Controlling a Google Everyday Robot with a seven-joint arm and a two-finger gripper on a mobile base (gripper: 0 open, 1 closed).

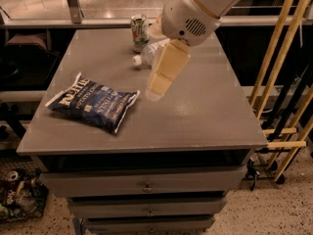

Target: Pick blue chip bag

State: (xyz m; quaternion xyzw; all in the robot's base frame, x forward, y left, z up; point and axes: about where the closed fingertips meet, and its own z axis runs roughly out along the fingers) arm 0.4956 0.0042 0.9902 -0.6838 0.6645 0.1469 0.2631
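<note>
The blue chip bag (93, 104) lies flat on the left half of the grey cabinet top (205, 111). It is dark navy with white lettering and white crimped ends. My gripper (155, 92) hangs from the white arm above the middle of the top, pointing down and to the left. Its tip is just right of the bag's right end and holds nothing.
A clear plastic bottle (145, 57) lies at the back, partly hidden behind my arm. A small drink can (140, 32) stands behind it. Drawers (146, 186) sit below the top. Wooden poles (274, 67) lean at the right. A basket of clutter (17, 197) is on the floor at the left.
</note>
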